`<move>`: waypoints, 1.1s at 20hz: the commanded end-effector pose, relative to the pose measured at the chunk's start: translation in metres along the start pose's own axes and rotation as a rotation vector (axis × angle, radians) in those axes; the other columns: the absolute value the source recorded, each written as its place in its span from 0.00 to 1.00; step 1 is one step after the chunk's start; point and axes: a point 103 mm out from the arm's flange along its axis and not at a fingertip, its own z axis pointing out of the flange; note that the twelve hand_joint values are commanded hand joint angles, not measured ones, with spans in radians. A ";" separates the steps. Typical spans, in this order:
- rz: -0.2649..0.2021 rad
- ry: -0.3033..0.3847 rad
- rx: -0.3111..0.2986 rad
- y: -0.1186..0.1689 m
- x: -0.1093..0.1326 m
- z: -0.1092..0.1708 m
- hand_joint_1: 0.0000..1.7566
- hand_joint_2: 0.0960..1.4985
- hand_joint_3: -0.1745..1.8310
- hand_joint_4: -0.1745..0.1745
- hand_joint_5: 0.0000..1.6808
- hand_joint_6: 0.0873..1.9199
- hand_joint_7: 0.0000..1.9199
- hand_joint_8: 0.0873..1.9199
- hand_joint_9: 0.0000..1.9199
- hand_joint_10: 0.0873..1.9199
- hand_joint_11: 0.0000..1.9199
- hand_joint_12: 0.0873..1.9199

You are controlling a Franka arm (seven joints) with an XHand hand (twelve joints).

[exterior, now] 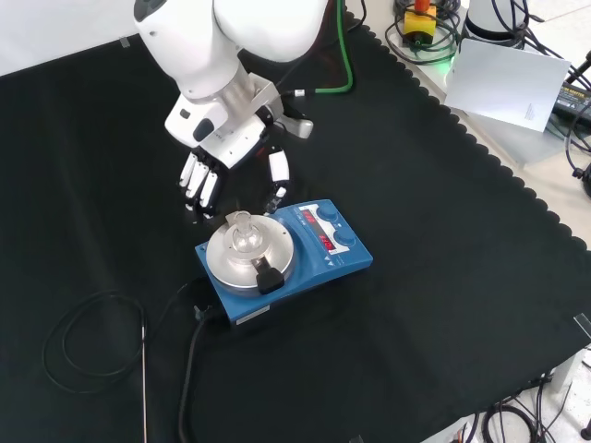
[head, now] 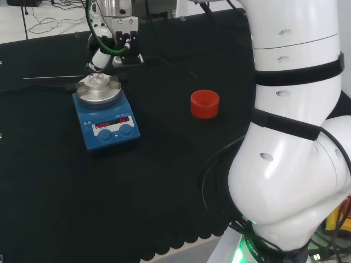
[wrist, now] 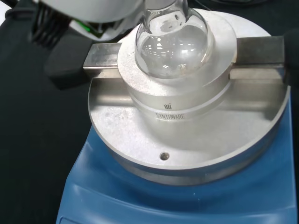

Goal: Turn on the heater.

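Clear round glass flask (wrist: 170, 42) sits on our blue heater (exterior: 305, 263); hand (exterior: 231, 161), fingers relaxed and empty, hovers behind it (front view), opposite the knobs (exterior: 334, 226) we need.

— What blocks the heater (exterior: 282, 254) from above?
— A clear flask (exterior: 242, 234) on its metal block (exterior: 249, 257).
— And the knobs (exterior: 332, 225)?
— Open cloth (exterior: 443, 249) before them; red cup (head: 204, 103) well apart.
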 end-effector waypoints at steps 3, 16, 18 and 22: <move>0.019 -0.005 -0.037 -0.035 -0.008 -0.018 0.49 0.34 0.42 0.42 0.28 0.29 0.15 0.34 0.30 0.32 0.22 0.68; 0.056 0.025 -0.030 -0.125 -0.005 0.003 0.50 0.36 0.41 0.43 0.25 0.16 0.36 0.36 0.44 0.29 0.30 0.66; 0.060 0.017 -0.022 -0.137 -0.001 0.008 0.51 0.37 0.41 0.42 0.25 0.14 0.41 0.37 0.49 0.28 0.32 0.65; 0.057 -0.010 -0.014 -0.160 0.010 0.019 0.52 0.37 0.42 0.41 0.26 0.13 0.46 0.38 0.56 0.26 0.36 0.63</move>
